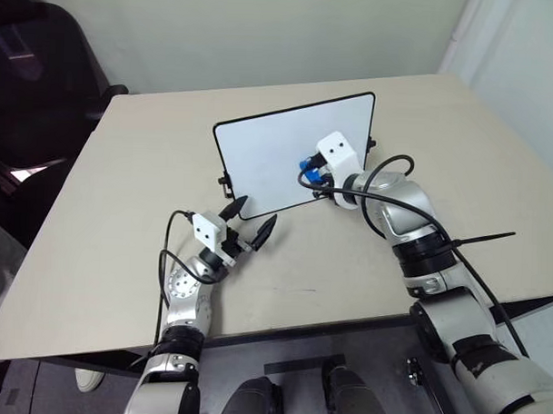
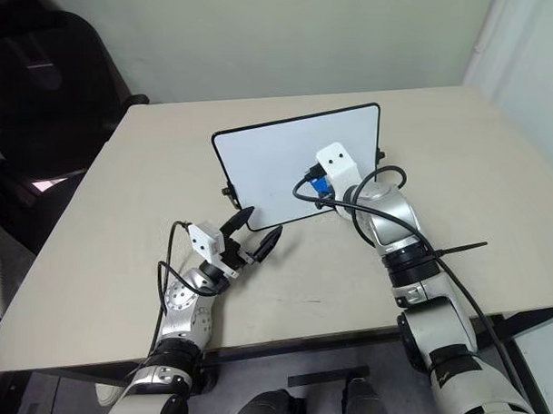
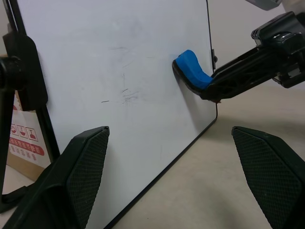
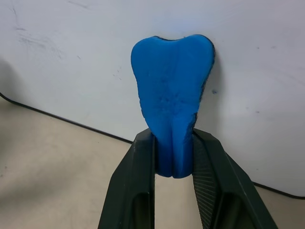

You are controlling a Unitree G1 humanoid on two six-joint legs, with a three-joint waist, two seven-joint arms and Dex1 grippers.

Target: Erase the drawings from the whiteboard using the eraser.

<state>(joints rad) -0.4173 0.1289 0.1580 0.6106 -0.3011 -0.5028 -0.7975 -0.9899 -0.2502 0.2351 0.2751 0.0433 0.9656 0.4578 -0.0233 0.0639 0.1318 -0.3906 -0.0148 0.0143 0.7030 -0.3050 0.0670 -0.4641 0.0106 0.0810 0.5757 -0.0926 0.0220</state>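
A: Nearest in, left gripper [image 1: 253, 223] hovering just above the beige table [image 1: 122, 220], black fingers spread wide, nothing between them. Pointing toward the lower left corner of the whiteboard [image 1: 269, 157], just short of it.

B: Confirmed from the left wrist camera: both fingers [image 3: 78, 167] splayed apart, tabletop between them, board face straight ahead.

A: Next out, right gripper [image 1: 309, 172] up against the board's lower right area, reaching in over the table from the right. Clamped tight on the eraser [image 4: 172, 105], bright blue block pinched so hard that it bulges out above the fingers.

B: Eraser bent and tilted, only its far end at the white surface, seen edge-on from the left wrist. Sitting close to the board's right edge and not far above its bottom frame.

A: Whiteboard propped upright near the middle of the table, tilted back a little, thin black frame, small black clips at the sides.

B: And the drawings [image 3: 125, 93]? Only faint greyish smudges and thin marks left of the eraser, mid-board. No clear blue strokes to make out.

A: Farthest back, a dark chair [image 1: 36, 80] off the table's left corner, plain wall behind.
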